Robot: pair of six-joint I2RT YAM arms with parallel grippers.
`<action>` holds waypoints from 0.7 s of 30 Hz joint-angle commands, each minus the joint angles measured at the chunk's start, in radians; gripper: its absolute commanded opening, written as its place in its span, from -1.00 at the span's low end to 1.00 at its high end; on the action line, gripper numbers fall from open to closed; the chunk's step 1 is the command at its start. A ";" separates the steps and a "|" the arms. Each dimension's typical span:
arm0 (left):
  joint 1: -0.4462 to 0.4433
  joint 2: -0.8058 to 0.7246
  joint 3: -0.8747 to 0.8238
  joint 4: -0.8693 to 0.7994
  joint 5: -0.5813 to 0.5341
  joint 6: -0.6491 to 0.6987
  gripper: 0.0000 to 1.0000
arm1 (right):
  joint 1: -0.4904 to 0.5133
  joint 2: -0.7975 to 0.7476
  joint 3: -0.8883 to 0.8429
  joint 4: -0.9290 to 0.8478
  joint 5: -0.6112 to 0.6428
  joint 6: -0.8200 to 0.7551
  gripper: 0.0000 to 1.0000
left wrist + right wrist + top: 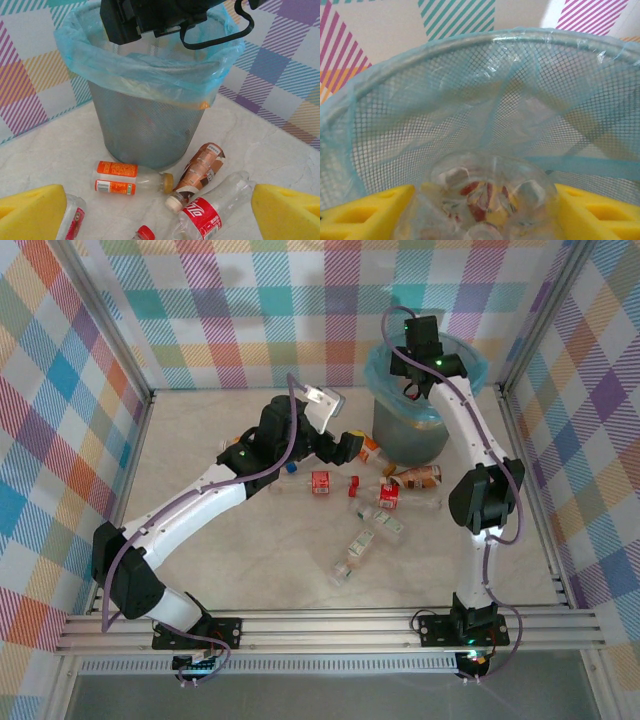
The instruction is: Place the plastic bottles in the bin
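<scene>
so right now my right claw is opening to let go of a clear bottle, right over the mouth of the bin. From my right wrist I'm looking at its lobed end pretty much head-on, so its long axis runs straight away from me toward the bin's mesh wall. The blue bag lines the inside, the rim curves all around past the bottle, and there's plenty of open room inside. My left claw has its pads spread wide with nothing gripped, hovering in front of the bin over the bottles lying on the desk. Just in front of the bin's foot, an orange-label bottle lies flat, long axis running across the bin's front, cap pointing right. Beside it a brown-label bottle lies on a diagonal, cap end pointing away from the bin. A crumpled red-label bottle lies just past that, also diagonal, further from the bin. The desk to the right of the bin is bare marble up to the checked wall.
</scene>
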 commanded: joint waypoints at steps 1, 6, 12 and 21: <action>0.009 -0.029 -0.016 0.018 0.000 -0.013 0.89 | -0.016 0.030 -0.003 -0.004 -0.050 0.040 0.51; 0.009 -0.030 -0.013 0.015 -0.001 -0.018 0.90 | -0.025 0.041 0.026 -0.055 -0.073 0.065 0.67; 0.009 -0.034 -0.011 0.012 0.001 -0.025 0.90 | -0.028 0.026 0.078 -0.092 -0.067 0.080 0.75; 0.013 -0.053 -0.017 -0.010 -0.026 -0.022 0.90 | -0.028 -0.066 0.131 -0.156 -0.128 0.143 0.76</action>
